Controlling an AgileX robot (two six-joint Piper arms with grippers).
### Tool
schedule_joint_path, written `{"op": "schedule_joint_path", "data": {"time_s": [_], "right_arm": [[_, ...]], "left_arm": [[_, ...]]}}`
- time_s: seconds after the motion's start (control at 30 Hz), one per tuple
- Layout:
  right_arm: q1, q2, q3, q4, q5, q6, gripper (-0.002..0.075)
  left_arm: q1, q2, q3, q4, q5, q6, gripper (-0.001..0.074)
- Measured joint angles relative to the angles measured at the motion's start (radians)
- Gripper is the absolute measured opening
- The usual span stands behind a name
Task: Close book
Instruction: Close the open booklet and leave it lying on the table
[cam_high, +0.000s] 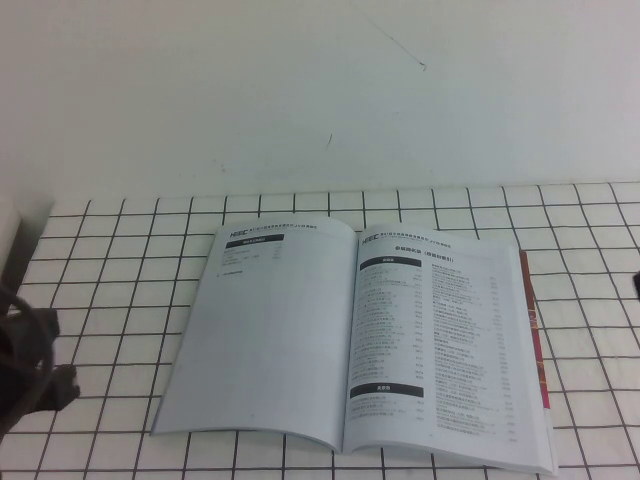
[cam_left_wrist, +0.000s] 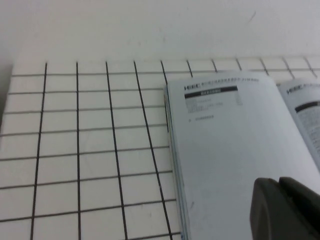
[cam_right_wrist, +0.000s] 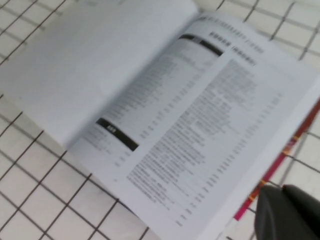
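Left gripper (cam_left_wrist: 283, 210) sits at eight o'clock, right gripper (cam_right_wrist: 291, 214) at three o'clock of the open book (cam_high: 360, 340), which lies flat on the gridded tabletop (cam_high: 100, 260); whether either is spread, I cannot tell.

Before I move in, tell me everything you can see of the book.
The book is a paperback lying open and flat on the tiled table, white pages up. Its left page is mostly blank, its right page is dense print, and a red cover edge shows at right. The left gripper and right gripper sit off its sides, not touching.
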Motion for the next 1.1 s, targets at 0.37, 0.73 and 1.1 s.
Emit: {"op": "schedule_joint_path", "data": {"time_s": [0.37, 0.73, 1.1], "right_arm": [[0.324, 0.500, -0.193, 0.052, -0.182, -0.071, -0.0003], [0.429, 0.831, -0.296, 0.054, -0.329, -0.030, -0.0003], [0.419, 0.937, -0.318, 0.041, -0.311, -0.001, -0.0003]], "left_arm": [[0.000, 0.417, -0.172, -0.044, 0.074, 0.083, -0.0004], [0.000, 0.682, -0.260, -0.113, 0.013, 0.093, -0.0004], [0.000, 0.916, -0.389, -0.125, -0.010, 0.141, -0.0004]]}}
